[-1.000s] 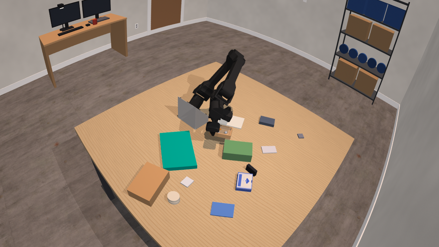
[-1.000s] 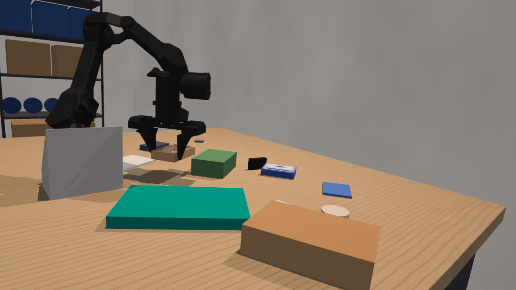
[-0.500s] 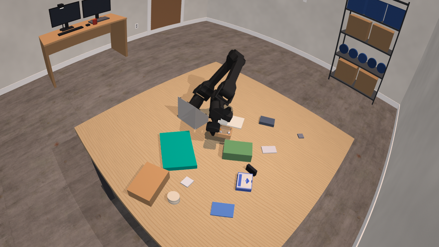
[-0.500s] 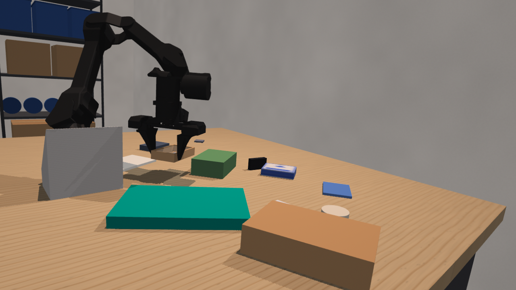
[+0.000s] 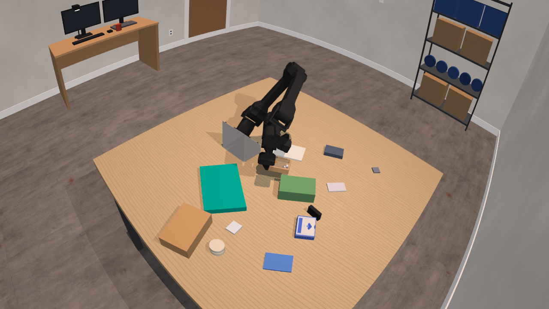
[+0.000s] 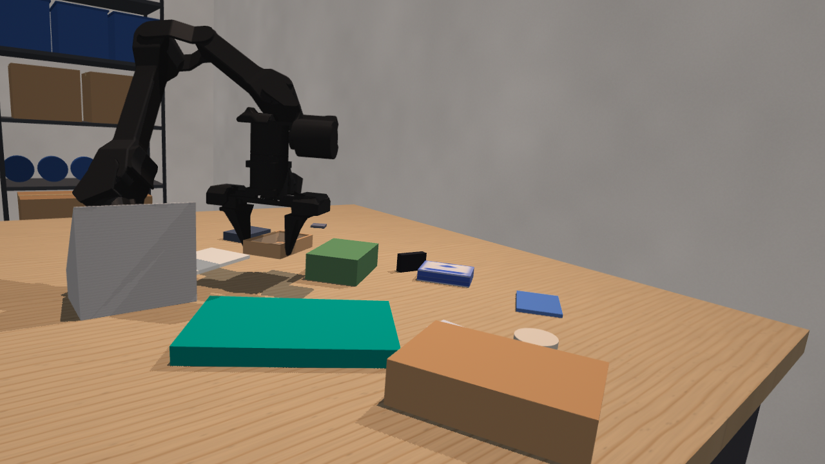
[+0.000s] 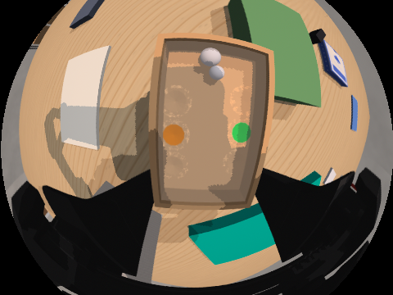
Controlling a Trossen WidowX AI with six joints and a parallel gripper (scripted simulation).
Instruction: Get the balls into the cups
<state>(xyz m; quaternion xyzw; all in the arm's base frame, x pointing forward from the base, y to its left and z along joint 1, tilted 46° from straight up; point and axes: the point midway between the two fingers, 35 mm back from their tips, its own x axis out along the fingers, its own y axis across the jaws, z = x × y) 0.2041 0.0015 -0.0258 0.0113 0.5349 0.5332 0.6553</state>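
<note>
From the top view, the tool (image 5: 267, 163) is hanging straight down from the black arm and gripping the wooden puzzle (image 5: 281, 165) across its width, with the green box (image 5: 297, 187) just beyond it and the teal slab (image 5: 221, 187) off to one side on the surface (image 5: 364, 230). From the exterior view, the tool (image 6: 269, 231) is clenching the wooden puzzle (image 6: 275, 243), one finger (image 6: 295, 231) pressing on its near long wall and the other on the far one, and the tray is sitting slightly above the surface (image 6: 634, 346), its far end looking a little lower, though that is hard to judge from here. From the wrist view, the wooden puzzle (image 7: 212, 120) is filling the space between the fingers; the large ball (image 7: 210, 56) and the small ball (image 7: 218, 72) are resting together, touching, against the end wall farthest from the tool, while the orange cup (image 7: 173, 134) and the green cup (image 7: 241, 133) are lying nearer the tool, both unfilled. To do this step well, the tray probably needs tipping back gently toward the tool so the balls are rolling slowly, with a slight sideways roll to steer the large ball toward the green cup and the small one toward the orange; a sharp tilt would likely be sending both past the cups, or letting the tray slip in the grip.
</note>
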